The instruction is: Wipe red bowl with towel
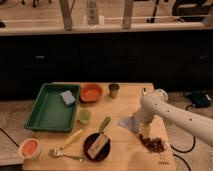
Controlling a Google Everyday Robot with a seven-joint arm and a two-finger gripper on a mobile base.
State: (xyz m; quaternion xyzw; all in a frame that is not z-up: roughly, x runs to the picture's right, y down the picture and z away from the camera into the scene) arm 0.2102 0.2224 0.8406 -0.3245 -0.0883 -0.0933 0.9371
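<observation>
Presumably light, limp: towel [129, 123] lay flat right of centre on the table [135, 96], gripper [145, 131] at its right edge, state not discernible. Pinch a corner. Red bowl [91, 92], rigid, sat well apart beside green tray [36, 107].

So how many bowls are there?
2: the red bowl beside the green tray, and a pale bowl at the table's near-left corner. The gripper is by the towel. Others may hide behind the arm.
</observation>
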